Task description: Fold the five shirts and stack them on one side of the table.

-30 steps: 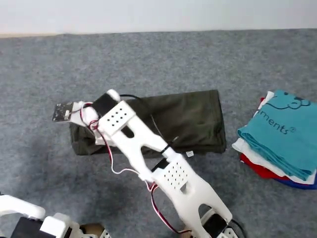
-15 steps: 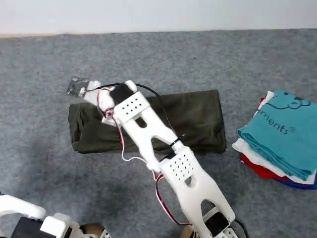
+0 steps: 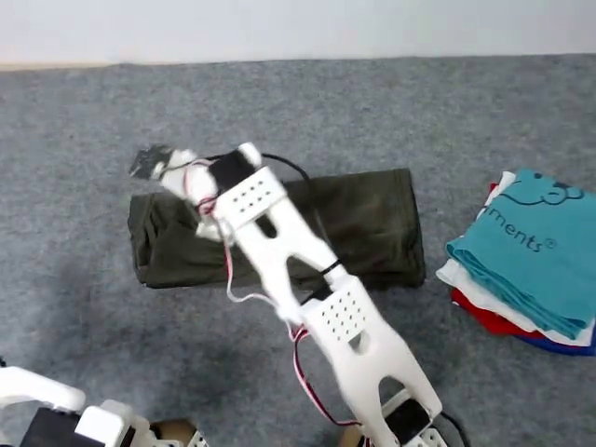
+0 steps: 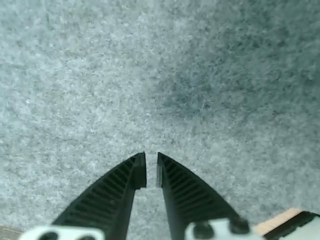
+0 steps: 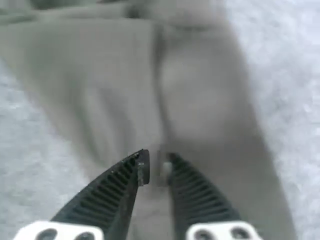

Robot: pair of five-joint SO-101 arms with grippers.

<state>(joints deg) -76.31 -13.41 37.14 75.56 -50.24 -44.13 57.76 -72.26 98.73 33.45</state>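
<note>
Right hand (image 5: 156,169): hangs empty and nearly pressed together above the far left end of the folded dark green shirt (image 3: 363,223), laid long-ways left to right on the counter (image 3: 372,121), with the stack of folded shirts (image 3: 521,251) just beyond its right end.

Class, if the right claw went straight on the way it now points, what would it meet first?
The dark green shirt lies directly ahead of the right claw, so it would likely meet that first; how near is unclear.
</note>
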